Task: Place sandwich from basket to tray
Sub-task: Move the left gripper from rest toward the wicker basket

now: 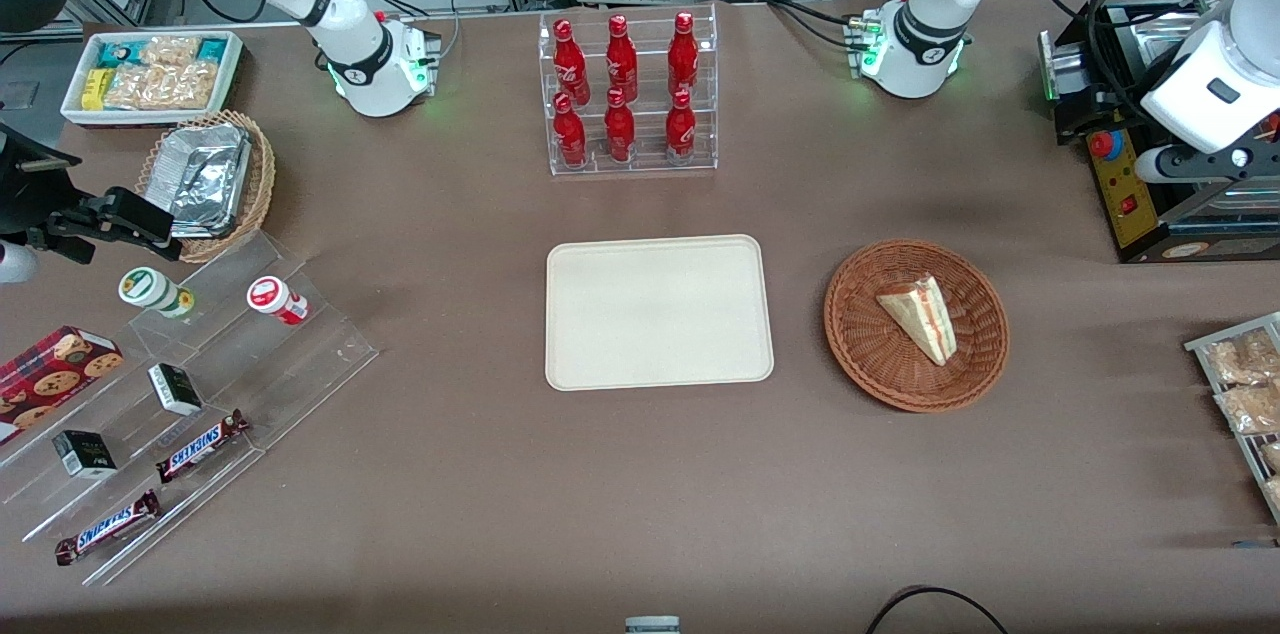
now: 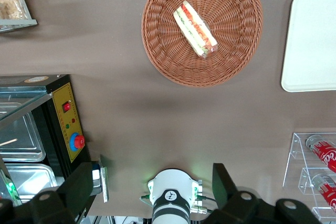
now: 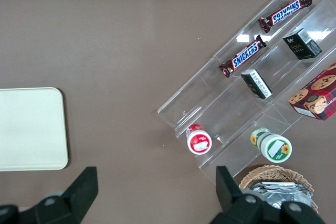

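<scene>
The sandwich [image 1: 920,316] lies in the basket [image 1: 858,354], a little off centre, its red and green filling edge showing in the wrist view. The basket sits on the brown table [image 1: 640,494], just beside the tray [image 1: 660,314] but not touching it, on the tray's side toward the working arm's end. The tray holds nothing. A clear rack of red bottles [image 1: 625,94] stands farther from the front camera than the tray. The left gripper [image 2: 152,178] hangs high over the working arm's end of the table, by the black box with the yellow panel [image 1: 1125,189], well apart from the basket; its fingers [image 2: 84,182] are spread wide and hold nothing.
</scene>
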Available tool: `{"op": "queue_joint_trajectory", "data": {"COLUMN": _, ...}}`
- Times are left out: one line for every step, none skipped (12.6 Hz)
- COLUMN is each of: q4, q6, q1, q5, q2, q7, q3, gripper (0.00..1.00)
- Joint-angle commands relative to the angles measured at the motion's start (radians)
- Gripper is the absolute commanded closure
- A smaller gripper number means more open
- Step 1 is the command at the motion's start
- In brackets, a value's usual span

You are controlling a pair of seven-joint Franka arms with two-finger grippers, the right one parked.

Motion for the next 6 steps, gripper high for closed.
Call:
{"op": "queue_joint_trajectory", "data": {"q4": 0.002, "q6": -0.021, "q1": -0.015, "q5": -0.009, "q2": -0.011, "q7": 0.01, "q3": 0.017, "gripper": 0.0}}
{"op": "queue_joint_trajectory", "data": {"q4": 0.001, "q6": -0.019, "q1": -0.013, "q5": -0.011, "q2": -0.005, "q7": 0.01, "q3": 0.015, "gripper": 0.0}}
{"op": "queue_joint_trajectory", "data": {"q4": -0.002, "q6": -0.019, "q1": -0.012, "q5": -0.014, "q2": 0.012, "q7": 0.01, "q3": 0.015, "gripper": 0.0}}
{"op": "queue_joint_trajectory", "data": {"q4": -0.017, "q6": -0.012, "q1": -0.012, "q5": -0.014, "q2": 0.025, "q7": 0.017, "q3": 0.014, "gripper": 0.0}}
{"op": "queue_joint_trajectory", "data": {"q4": -0.04, "q6": 0.011, "q1": -0.013, "q5": -0.017, "q2": 0.035, "q7": 0.019, "q3": 0.014, "gripper": 0.0}}
{"op": "queue_joint_trajectory", "data": {"q4": -0.074, "q6": 0.045, "q1": -0.015, "q5": -0.028, "q2": 0.039, "q7": 0.019, "q3": 0.012, "gripper": 0.0}}
